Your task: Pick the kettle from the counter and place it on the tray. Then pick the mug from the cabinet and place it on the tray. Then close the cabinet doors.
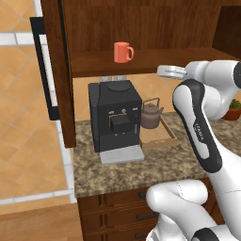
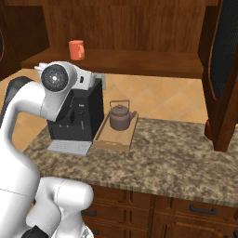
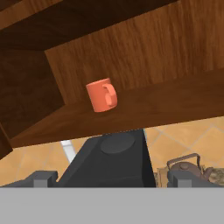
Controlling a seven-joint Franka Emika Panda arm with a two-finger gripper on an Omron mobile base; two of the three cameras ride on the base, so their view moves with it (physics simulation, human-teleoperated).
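The brown-grey kettle (image 1: 150,115) (image 2: 120,117) (image 3: 189,166) stands on the light-wood tray (image 1: 163,139) (image 2: 111,140) on the granite counter (image 1: 141,172) (image 2: 176,158). The orange-red mug (image 1: 122,52) (image 2: 76,49) (image 3: 101,95) stands upright on the shelf of the cabinet (image 1: 150,66) (image 2: 139,61), handle towards the camera in the hand view. My gripper (image 1: 162,70) (image 3: 111,178) hovers in front of the shelf edge, to the right of the mug and apart from it, open and empty. Both cabinet doors (image 1: 59,70) (image 2: 223,69) stand open.
A large black coffee machine (image 1: 115,113) (image 2: 79,116) (image 3: 113,159) stands directly left of the tray, under the shelf and below my hand. A potted plant (image 1: 233,109) sits at the counter's right. Dark drawers (image 1: 113,212) run below the counter.
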